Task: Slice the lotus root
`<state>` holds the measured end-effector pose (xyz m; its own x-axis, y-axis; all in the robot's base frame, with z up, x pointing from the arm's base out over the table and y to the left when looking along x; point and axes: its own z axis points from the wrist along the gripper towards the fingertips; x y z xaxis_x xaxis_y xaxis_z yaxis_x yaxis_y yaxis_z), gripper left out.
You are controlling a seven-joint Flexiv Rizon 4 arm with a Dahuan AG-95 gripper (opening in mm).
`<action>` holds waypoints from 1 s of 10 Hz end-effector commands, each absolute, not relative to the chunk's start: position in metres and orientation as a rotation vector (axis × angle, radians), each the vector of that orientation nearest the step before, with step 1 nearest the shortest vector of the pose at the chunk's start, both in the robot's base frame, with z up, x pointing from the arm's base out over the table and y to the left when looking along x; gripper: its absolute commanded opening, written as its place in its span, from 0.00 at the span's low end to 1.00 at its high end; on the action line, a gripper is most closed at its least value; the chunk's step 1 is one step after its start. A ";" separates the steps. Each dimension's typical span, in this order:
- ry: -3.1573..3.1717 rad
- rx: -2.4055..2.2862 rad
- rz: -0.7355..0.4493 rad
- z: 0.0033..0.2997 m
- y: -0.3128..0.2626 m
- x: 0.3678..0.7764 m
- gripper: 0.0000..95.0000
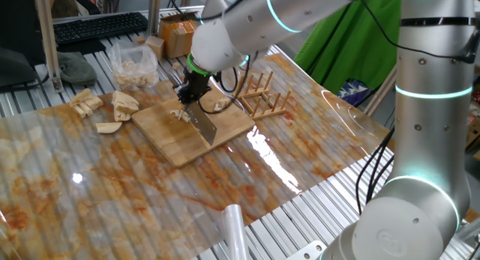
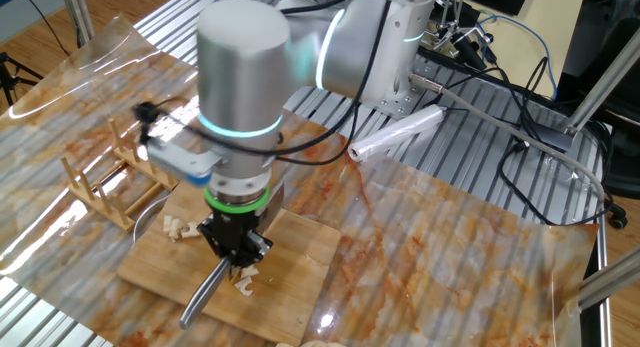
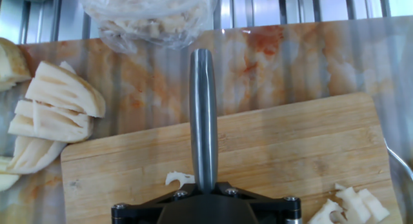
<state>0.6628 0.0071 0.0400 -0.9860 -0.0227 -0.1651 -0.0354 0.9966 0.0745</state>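
My gripper (image 1: 187, 91) is shut on a steel knife (image 1: 204, 126) and holds it over the wooden cutting board (image 1: 169, 140). The blade tip touches or sits just above the board. In the hand view the gripper (image 3: 203, 190) grips the knife's round handle (image 3: 202, 108), which points away over the board (image 3: 290, 153). Small lotus root slices (image 1: 180, 114) lie on the board by the blade, with more at its far edge (image 1: 218, 105). They also show in the hand view (image 3: 179, 179) and in the other fixed view (image 2: 245, 277). Larger lotus root chunks (image 3: 55, 111) lie off the board.
A clear bag of lotus pieces (image 1: 133, 65) sits behind the board. A wooden dish rack (image 1: 262, 95) stands right of the board. A plastic wrap roll (image 1: 232, 226) lies at the table's front edge. A keyboard (image 1: 97, 26) and a cardboard box (image 1: 178, 35) are at the back.
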 end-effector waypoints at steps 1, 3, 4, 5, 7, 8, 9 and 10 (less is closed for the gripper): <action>2.964 -0.031 0.108 0.045 0.005 0.663 0.00; 2.963 -0.028 0.109 0.048 0.004 0.663 0.00; 2.964 -0.030 0.106 0.050 0.003 0.664 0.00; 2.967 -0.032 0.104 0.053 0.001 0.664 0.00; 2.967 -0.029 0.108 0.053 0.001 0.665 0.00; 2.960 -0.024 0.114 0.049 0.002 0.666 0.00; 2.950 -0.019 0.128 0.041 0.004 0.668 0.00; 2.944 -0.016 0.133 0.036 0.006 0.669 0.00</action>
